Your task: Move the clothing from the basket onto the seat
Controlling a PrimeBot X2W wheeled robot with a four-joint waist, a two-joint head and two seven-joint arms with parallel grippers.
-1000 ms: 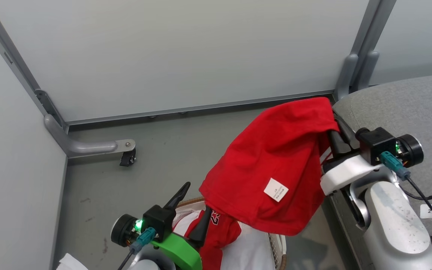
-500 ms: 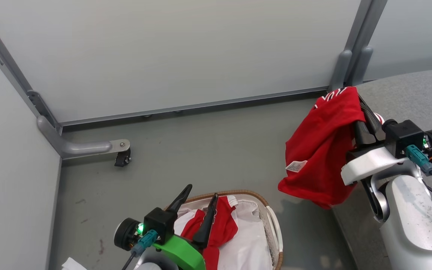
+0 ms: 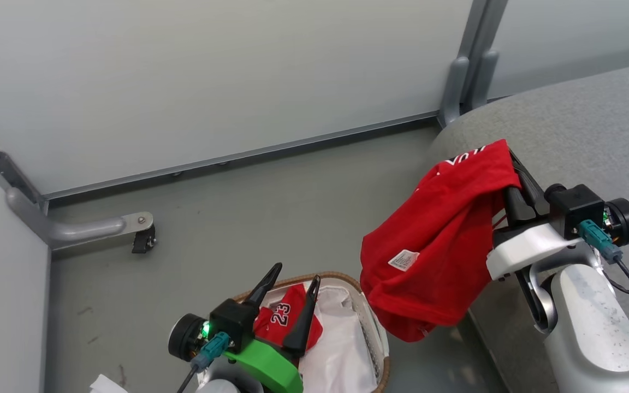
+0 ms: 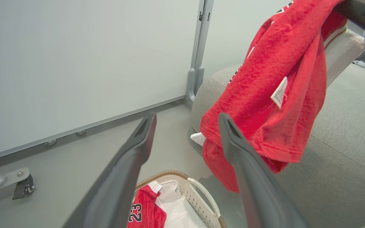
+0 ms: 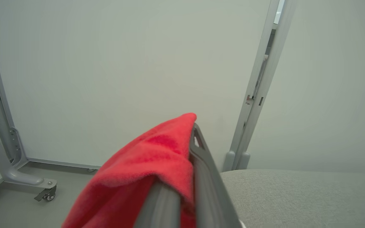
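At seat (image 3: 576,120) edge, jersey (image 3: 434,240) hangs, perhaps touching.

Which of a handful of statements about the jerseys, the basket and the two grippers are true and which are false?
1. The right gripper is shut on a red jersey. True.
2. The left gripper grips the number 23 jersey in the basket. False: it is open over the basket, holding nothing.
3. The basket is empty. False: the number 23 jersey lies in it.
4. The basket stands on the seat. False: it stands on the floor beside the seat.
5. A white label shows on the held jersey. True.
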